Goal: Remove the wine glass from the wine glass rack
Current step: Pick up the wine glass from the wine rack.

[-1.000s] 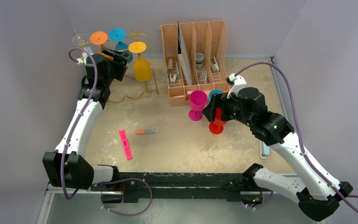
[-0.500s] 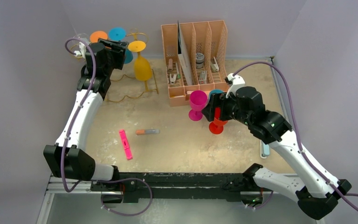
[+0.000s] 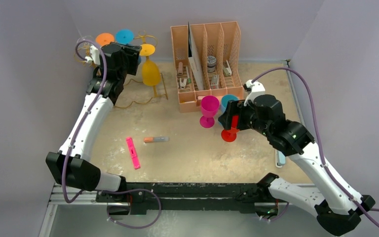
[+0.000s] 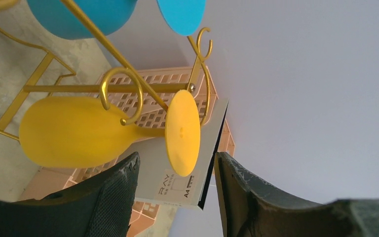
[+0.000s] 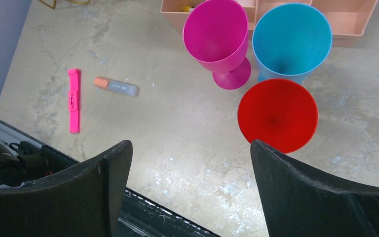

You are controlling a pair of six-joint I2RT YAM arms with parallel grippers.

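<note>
The gold wire wine glass rack (image 3: 163, 89) stands at the back left. A yellow wine glass (image 3: 151, 73) hangs upside down from it, beside glasses with an orange foot (image 3: 104, 39) and a blue foot (image 3: 124, 36). My left gripper (image 3: 130, 51) is open, level with the rack's top rails. In the left wrist view the yellow glass (image 4: 74, 131) hangs in the rack (image 4: 79, 89), and its foot (image 4: 182, 132) lies just ahead of my open left gripper (image 4: 176, 163). My right gripper (image 5: 190, 148) is open and empty above the table, beside a standing red glass (image 5: 278, 115).
A magenta glass (image 3: 209, 109) and a blue glass (image 3: 228, 100) stand by the red glass (image 3: 230, 129). A peach desk organiser (image 3: 207, 59) stands at the back centre. A flat pink object (image 3: 132, 152) and an orange-capped pen (image 3: 156, 139) lie on the table.
My left gripper has risen. My right gripper has drawn back a little from the red glass.
</note>
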